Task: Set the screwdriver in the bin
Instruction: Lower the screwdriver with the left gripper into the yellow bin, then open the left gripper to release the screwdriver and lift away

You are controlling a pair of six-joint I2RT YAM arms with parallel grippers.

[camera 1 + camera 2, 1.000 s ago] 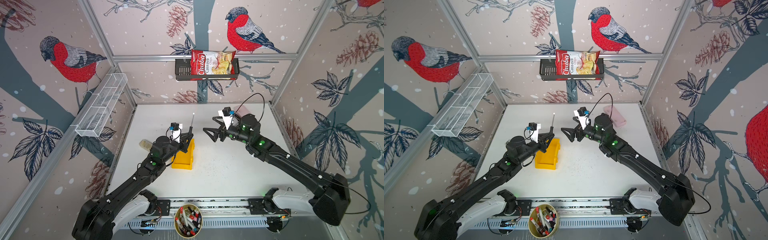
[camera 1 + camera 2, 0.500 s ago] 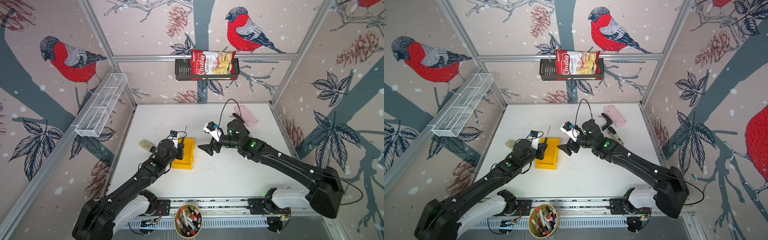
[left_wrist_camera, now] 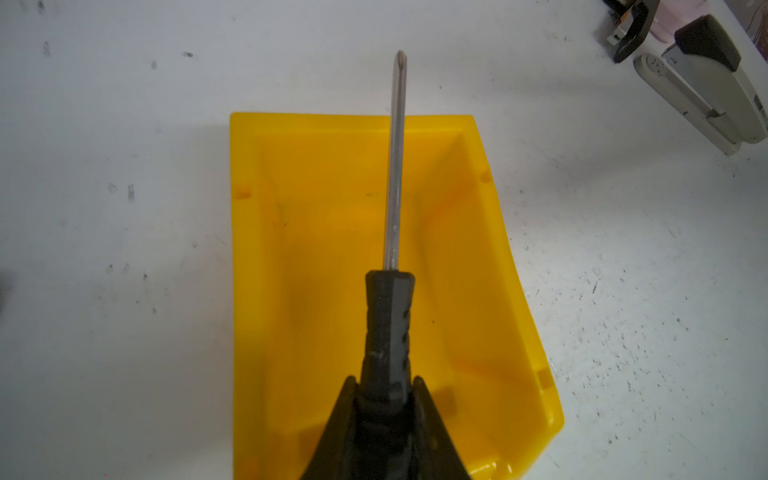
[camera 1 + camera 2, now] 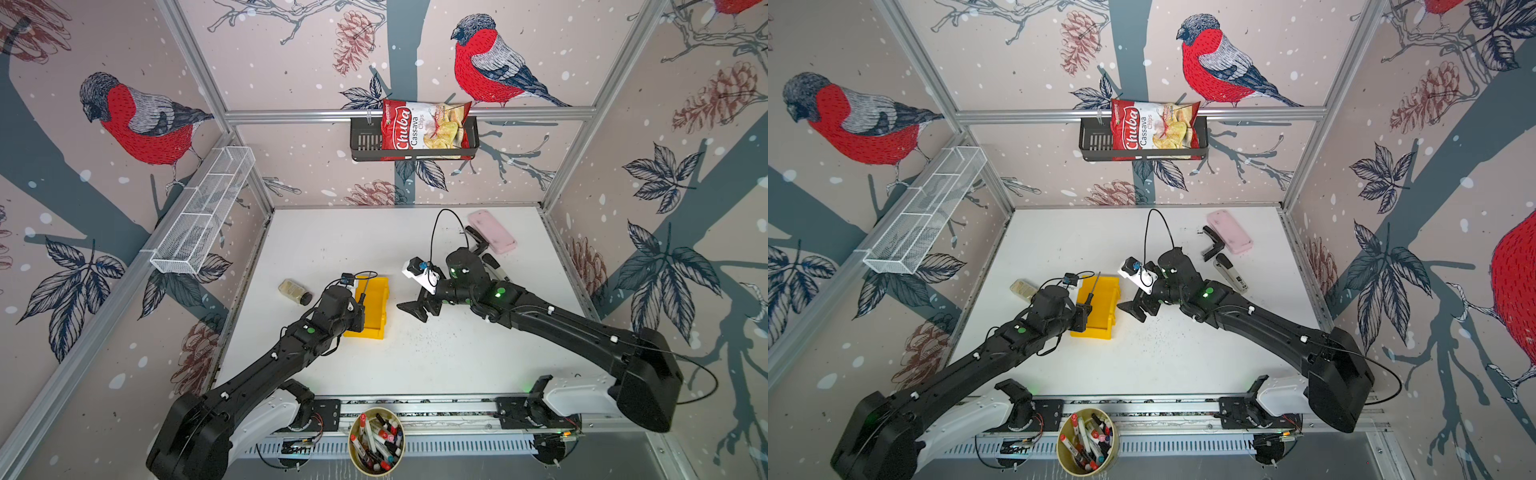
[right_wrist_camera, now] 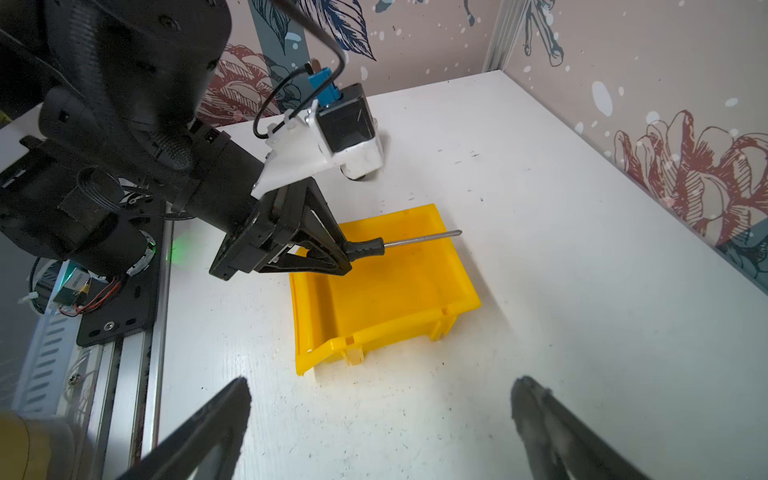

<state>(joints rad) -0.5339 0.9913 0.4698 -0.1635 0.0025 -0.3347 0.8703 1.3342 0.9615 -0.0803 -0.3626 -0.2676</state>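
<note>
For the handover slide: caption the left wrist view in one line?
Left gripper clamps the screwdriver by its handle, shaft stretched above the open yellow bin.

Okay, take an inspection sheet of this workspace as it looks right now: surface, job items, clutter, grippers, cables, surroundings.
Surface: white tabletop, speckled with dark marks.
Job's things: screwdriver held roughly level above the yellow bin, not released; nothing seen inside the bin.
Clutter: small bottle, pink case, black angled tool, stapler; cup of markers at the front rail.
Grippers: left gripper shut on the screwdriver's handle; right gripper open, empty, beside the bin.
Cables: black cable looped above the right wrist.
Surroundings: bird-print walls; white mesh basket; black wall basket holding a chips bag.
</note>
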